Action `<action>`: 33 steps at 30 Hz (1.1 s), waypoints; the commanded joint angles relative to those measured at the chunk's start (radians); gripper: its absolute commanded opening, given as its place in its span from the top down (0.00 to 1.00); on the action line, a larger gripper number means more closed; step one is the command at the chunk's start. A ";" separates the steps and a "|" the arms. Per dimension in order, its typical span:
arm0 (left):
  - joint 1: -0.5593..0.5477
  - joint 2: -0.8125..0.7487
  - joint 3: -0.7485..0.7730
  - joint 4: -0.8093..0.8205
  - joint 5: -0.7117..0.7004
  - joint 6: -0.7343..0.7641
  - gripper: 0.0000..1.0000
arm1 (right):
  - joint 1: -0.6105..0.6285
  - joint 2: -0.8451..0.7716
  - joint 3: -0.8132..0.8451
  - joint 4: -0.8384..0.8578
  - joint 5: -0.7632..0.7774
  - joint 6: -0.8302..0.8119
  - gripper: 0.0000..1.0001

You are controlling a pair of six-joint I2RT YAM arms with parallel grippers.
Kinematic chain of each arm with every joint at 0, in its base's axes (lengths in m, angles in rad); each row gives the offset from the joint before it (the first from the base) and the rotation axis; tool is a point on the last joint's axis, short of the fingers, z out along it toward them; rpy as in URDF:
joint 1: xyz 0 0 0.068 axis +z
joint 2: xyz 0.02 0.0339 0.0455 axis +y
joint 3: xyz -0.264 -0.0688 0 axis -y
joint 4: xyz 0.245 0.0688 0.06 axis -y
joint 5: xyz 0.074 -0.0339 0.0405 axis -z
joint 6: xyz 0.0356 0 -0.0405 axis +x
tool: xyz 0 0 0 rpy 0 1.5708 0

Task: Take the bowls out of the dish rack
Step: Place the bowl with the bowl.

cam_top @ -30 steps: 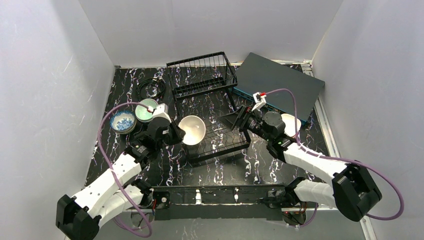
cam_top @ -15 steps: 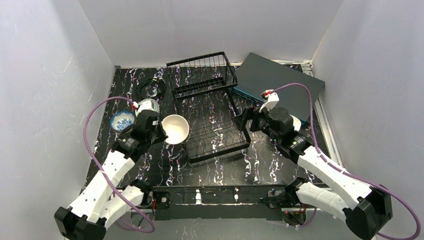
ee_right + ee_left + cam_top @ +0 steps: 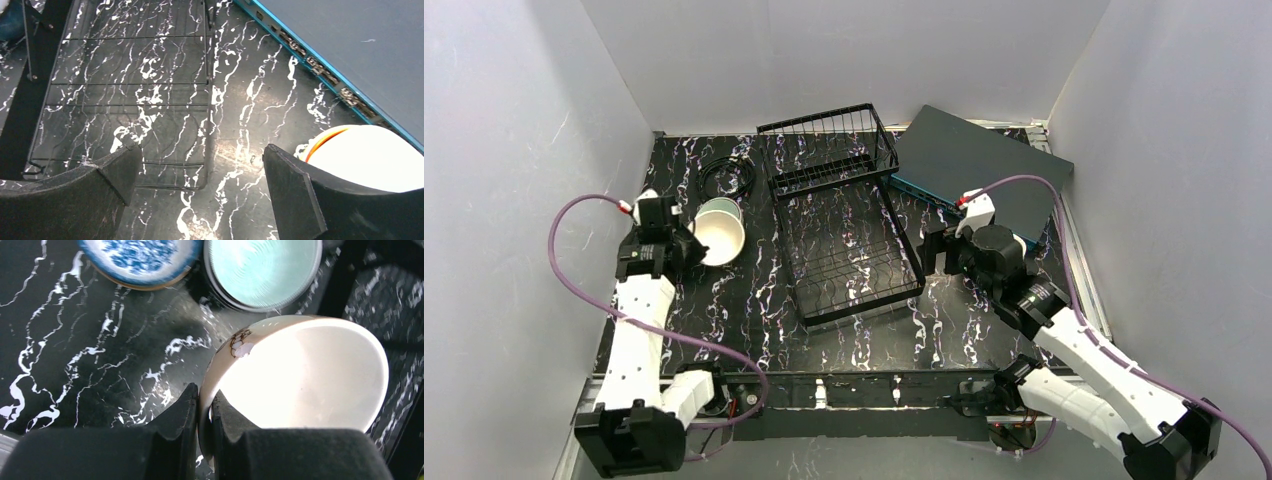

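My left gripper (image 3: 686,250) is shut on the rim of a white bowl with a small flower mark (image 3: 300,375), one finger inside and one outside. It holds the bowl tilted at the table's left (image 3: 720,237). Just beyond it, a blue-and-white bowl (image 3: 140,257) and a pale green bowl (image 3: 264,270) sit on the table. The black wire dish rack (image 3: 861,303) stands in the middle, and I see no bowls in it. My right gripper (image 3: 200,150) is open and empty by the rack's near right corner (image 3: 206,75). A white bowl with an orange rim (image 3: 370,155) sits to its right.
A flat dark grey-teal box (image 3: 984,170) lies at the back right, its blue edge close to the orange-rimmed bowl (image 3: 320,65). A coiled black cable (image 3: 727,177) lies at the back left. White walls close in on three sides.
My left gripper has carried the white bowl from over the rack leftward to beside the two bowls. My right gripper has drawn back to the right, away from the rack.
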 commanded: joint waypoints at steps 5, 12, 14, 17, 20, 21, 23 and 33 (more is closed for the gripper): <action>0.234 0.084 0.060 0.122 0.107 -0.037 1.00 | -0.002 -0.081 0.015 -0.024 0.089 -0.077 0.01; 0.340 0.168 0.071 0.205 0.093 -0.067 1.00 | -0.002 -0.108 0.008 -0.035 0.094 -0.087 0.01; 0.359 0.197 0.076 0.225 0.095 -0.074 1.00 | -0.002 -0.108 0.008 -0.038 0.092 -0.091 0.01; 0.378 0.236 0.077 0.247 0.070 -0.076 1.00 | -0.002 -0.109 0.009 -0.043 0.095 -0.091 0.01; 0.401 0.269 0.078 0.268 0.057 -0.075 1.00 | -0.002 -0.115 0.011 -0.052 0.101 -0.095 0.01; 0.404 0.280 0.078 0.274 0.052 -0.073 1.00 | -0.002 -0.118 0.011 -0.053 0.103 -0.094 0.01; 0.406 0.303 0.085 0.286 0.034 -0.069 1.00 | -0.002 -0.122 0.009 -0.055 0.105 -0.094 0.01; 0.415 0.399 0.111 0.317 -0.015 -0.057 1.00 | -0.001 -0.138 -0.002 -0.062 0.112 -0.094 0.01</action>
